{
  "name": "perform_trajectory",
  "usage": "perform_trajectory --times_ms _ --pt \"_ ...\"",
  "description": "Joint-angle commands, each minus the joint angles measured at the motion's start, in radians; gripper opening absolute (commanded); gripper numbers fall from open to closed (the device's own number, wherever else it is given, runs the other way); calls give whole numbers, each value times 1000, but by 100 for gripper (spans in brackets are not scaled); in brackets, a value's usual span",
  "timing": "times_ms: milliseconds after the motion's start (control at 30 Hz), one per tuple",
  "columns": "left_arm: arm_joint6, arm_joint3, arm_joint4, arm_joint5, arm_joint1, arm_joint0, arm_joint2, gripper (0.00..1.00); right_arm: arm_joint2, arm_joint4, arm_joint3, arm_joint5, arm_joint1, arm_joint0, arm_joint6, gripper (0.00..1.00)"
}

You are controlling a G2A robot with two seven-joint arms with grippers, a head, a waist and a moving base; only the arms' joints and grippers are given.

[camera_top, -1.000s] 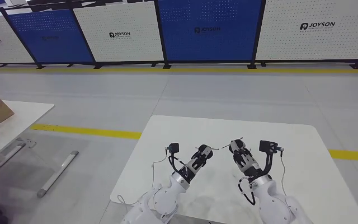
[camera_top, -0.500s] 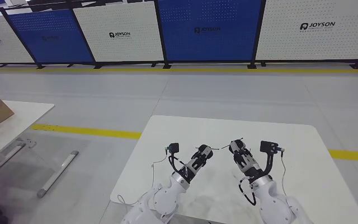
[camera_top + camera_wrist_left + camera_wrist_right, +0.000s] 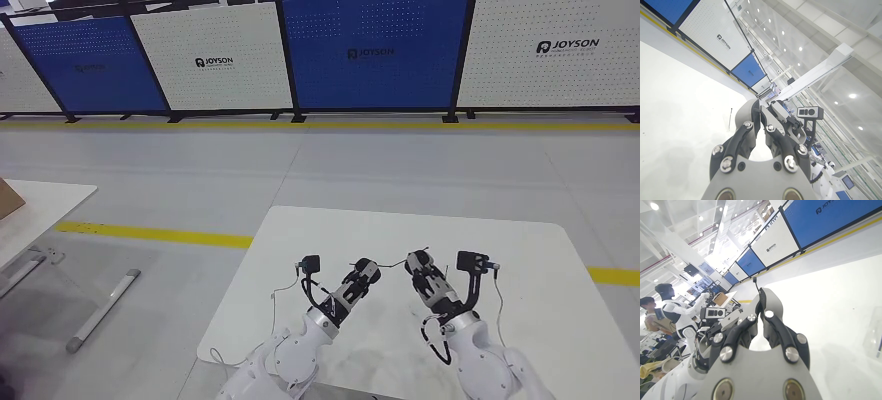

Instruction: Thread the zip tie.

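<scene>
Both arms are raised close together over the white table [image 3: 500, 250]. My right gripper [image 3: 761, 294] is shut on a thin black zip tie [image 3: 756, 285], whose square head pokes out past the fingertips. My left gripper [image 3: 760, 107] is shut too, with a small dark piece pinched at its tips. From above, the zip tie [image 3: 396, 263] runs as a fine line between the left gripper [image 3: 368, 268] and the right gripper [image 3: 415, 262]. A thin black strip [image 3: 730, 119] shows against the table beside the left fingers; I cannot tell whether it lies on the table.
A faint see-through patch shows at the edge of the right wrist view. Another table with a cardboard box [image 3: 10, 195] is far left across the floor. Blue and white panels [image 3: 370, 50] close off the back.
The right arm has shifted slightly left, toward the left gripper. The left arm has stayed still, and both grippers stay shut.
</scene>
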Motion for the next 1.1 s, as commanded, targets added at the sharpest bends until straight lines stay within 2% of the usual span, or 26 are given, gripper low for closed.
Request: perform_trajectory --times_ms 0,367,600,733,933,1067 --pt "0 0 0 0 0 0 0 0 -2 2 5 -1 -2 2 1 0" --pt "0 0 0 0 0 0 0 0 -20 4 27 -15 -10 11 -5 0" --pt "0 0 0 0 0 0 0 0 -15 19 22 -43 -13 4 -17 0" --pt "22 -5 -38 35 -4 0 -3 0 -8 15 20 -47 -13 1 -14 0" --pt "5 -9 -88 30 -7 0 -4 0 -5 12 25 -54 -14 1 -5 0" --pt "-3 -11 -77 31 -7 1 -6 0 -1 10 24 -51 -15 2 -6 0"
